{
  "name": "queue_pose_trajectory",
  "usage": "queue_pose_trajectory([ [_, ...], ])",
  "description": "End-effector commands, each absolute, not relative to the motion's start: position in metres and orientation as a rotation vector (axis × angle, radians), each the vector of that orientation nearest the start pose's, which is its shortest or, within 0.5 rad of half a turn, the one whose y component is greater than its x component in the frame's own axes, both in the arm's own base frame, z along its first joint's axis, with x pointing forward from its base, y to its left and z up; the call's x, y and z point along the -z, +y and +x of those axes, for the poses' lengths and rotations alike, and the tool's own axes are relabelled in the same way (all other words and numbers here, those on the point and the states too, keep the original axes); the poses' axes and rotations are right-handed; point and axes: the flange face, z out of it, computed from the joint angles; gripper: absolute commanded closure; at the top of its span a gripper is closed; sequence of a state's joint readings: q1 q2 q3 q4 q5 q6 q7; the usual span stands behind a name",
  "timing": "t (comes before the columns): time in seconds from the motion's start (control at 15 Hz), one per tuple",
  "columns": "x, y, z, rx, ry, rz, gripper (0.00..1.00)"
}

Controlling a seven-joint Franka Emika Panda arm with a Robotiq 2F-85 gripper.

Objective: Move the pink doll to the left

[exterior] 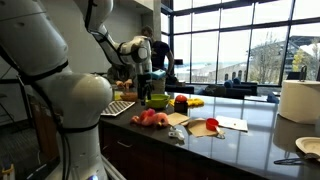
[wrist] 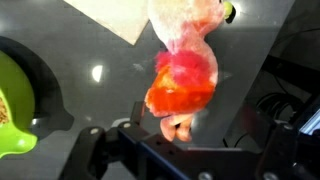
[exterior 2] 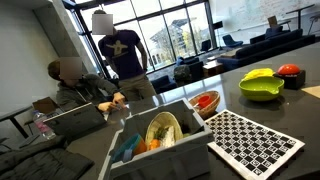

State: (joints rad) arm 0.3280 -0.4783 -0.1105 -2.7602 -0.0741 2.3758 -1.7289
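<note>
The hand (exterior: 146,75) hangs above the desk (exterior: 250,140); whether it is spread or pressed together I cannot tell. The pink doll (wrist: 183,75) lies ungrasped below it, with the green bowl (wrist: 10,105) at its nine o'clock in the wrist view. This looks like the approach; next calls for descending, pinching the soft body and carrying it left

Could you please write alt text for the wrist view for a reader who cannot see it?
A pink doll, pale on top and reddish-orange below, lies on a dark glossy counter. A green bowl shows at the left edge and a beige sheet at the top.
</note>
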Motion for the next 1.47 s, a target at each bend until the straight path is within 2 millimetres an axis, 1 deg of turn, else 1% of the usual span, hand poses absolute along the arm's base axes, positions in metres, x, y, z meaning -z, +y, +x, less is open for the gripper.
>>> queue_pose_trajectory([
  [0.0,-0.351,0.073,0.363,-0.131,2.612,1.652,0.00],
  [0.13,-0.345,0.070,0.363,-0.157,2.611,1.667,0.00],
  [0.53,-0.340,0.072,0.374,-0.259,2.576,1.683,0.00],
  [0.73,-0.336,0.071,0.375,-0.257,2.583,1.690,0.00],
  [0.87,-0.336,0.070,0.374,-0.249,2.589,1.693,0.00],
  [1.0,-0.340,0.069,0.372,-0.251,2.583,1.705,0.00],
  [1.07,-0.336,0.072,0.372,-0.225,2.582,1.706,0.00],
  [1.4,-0.337,0.071,0.373,-0.227,2.578,1.710,0.00],
])
